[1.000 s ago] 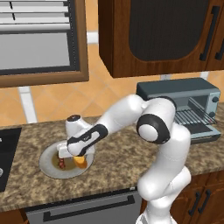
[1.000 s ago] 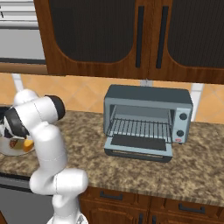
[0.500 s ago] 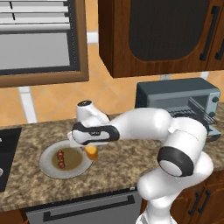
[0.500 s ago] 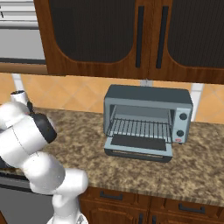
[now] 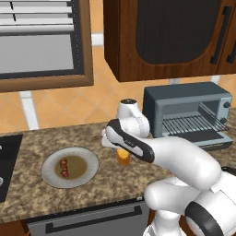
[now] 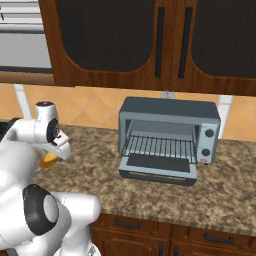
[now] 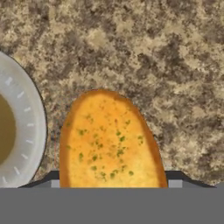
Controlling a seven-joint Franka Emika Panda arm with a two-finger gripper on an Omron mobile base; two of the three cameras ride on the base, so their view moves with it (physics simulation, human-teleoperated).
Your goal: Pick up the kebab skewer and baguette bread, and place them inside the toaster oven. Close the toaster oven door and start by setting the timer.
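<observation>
1. Your gripper (image 5: 120, 152) has its jaws pinching the baguette bread (image 5: 122, 157); in the hand view the golden loaf (image 7: 109, 140) rises from between the two dark tips, its speckled top facing the camera.
2. You can see the loaf hanging above the speckled stone counter (image 5: 110, 177), clear of its surface, just to the right of the plate in the left base view.
3. From the right base view, a sliver of the orange bread (image 6: 48, 159) peeks out beside the white wrist.
4. The round grey plate (image 5: 90, 161) sits on the counter to the left of the held bread; its rim (image 7: 30, 127) curves along the left edge of the hand view.
5. The kebab skewer (image 5: 64, 168) lies in the plate's brown middle, its small dark red chunks in a short line.
6. Farther right, well apart from the gripper, the toaster oven (image 5: 184, 99) stands against the tiled wall with its wire rack exposed.
7. The toaster oven door (image 6: 157, 165) is folded down flat in front of it, and the knobs run along its right edge.
8. Dark wooden cabinets (image 6: 130, 45) hang above the oven.
</observation>
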